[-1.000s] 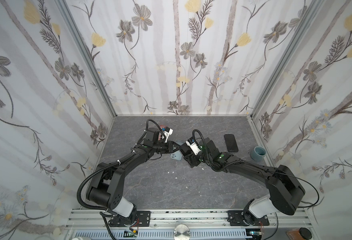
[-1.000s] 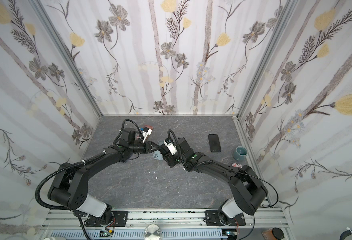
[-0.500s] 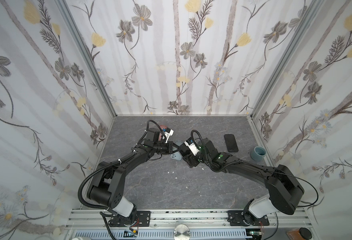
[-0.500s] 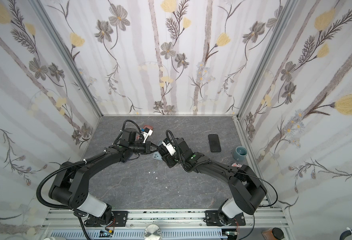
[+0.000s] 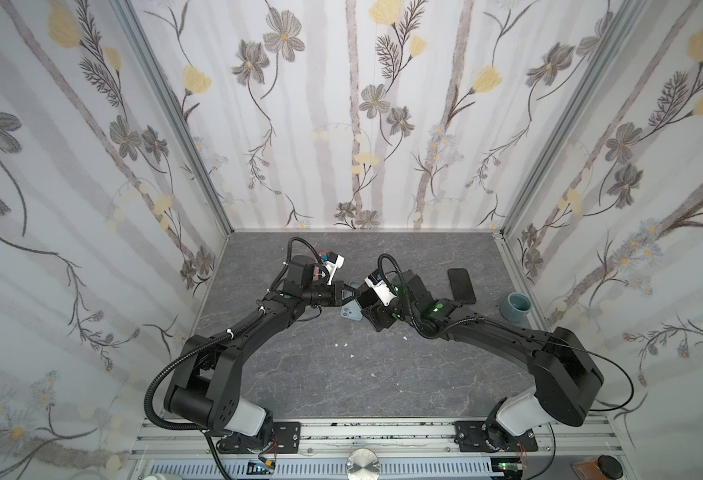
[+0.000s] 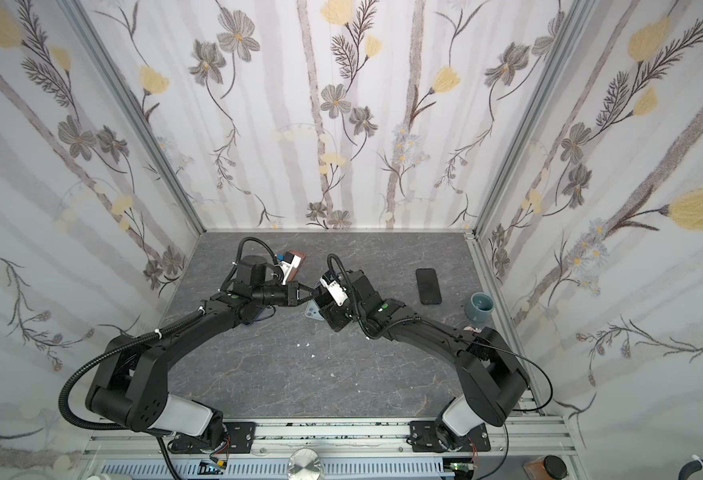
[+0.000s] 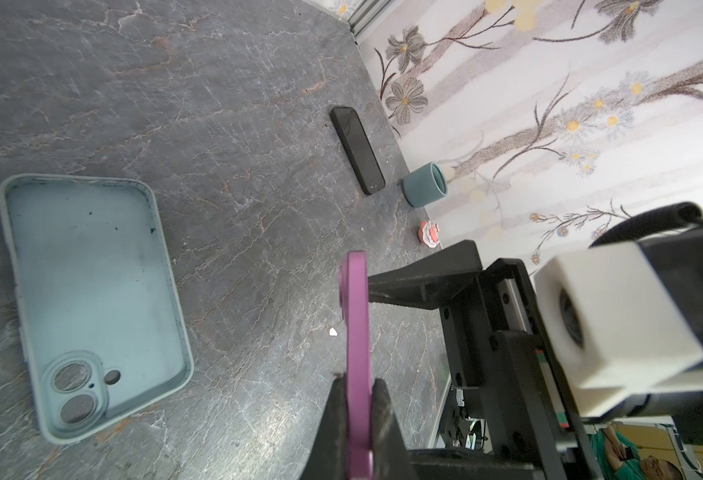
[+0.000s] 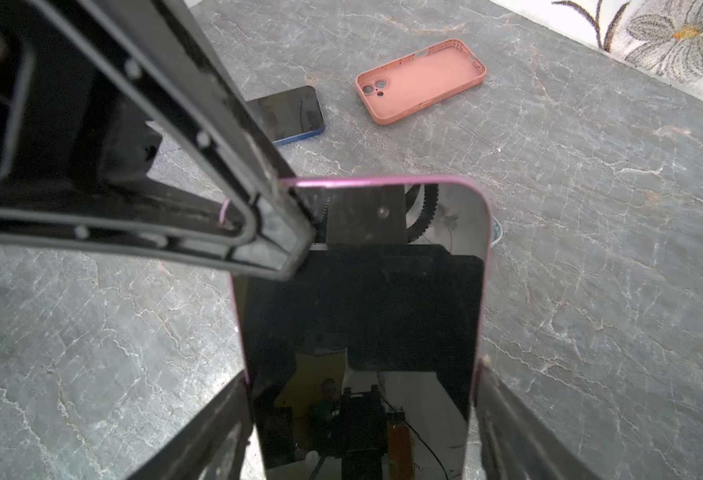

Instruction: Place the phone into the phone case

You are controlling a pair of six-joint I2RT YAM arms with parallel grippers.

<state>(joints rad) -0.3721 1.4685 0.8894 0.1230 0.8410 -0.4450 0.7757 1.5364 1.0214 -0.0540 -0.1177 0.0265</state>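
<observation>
While the left gripper (image 7: 358,386) pinches the pink phone (image 7: 357,324) by a corner, on edge above the middle of the desk (image 5: 341,374), the right gripper (image 8: 362,374) flanks its long sides; clamped or slack, cannot tell. Probably a regrip. Blue case (image 7: 92,291) lies hollow-up beneath, ready.

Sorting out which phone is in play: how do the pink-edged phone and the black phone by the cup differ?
The pink phone is held off the table, pinched in the left hand; the black phone lies flat, untouched. The pink phone's frame is pink, the black phone's dark. Both show a dark, glossy face.
</observation>
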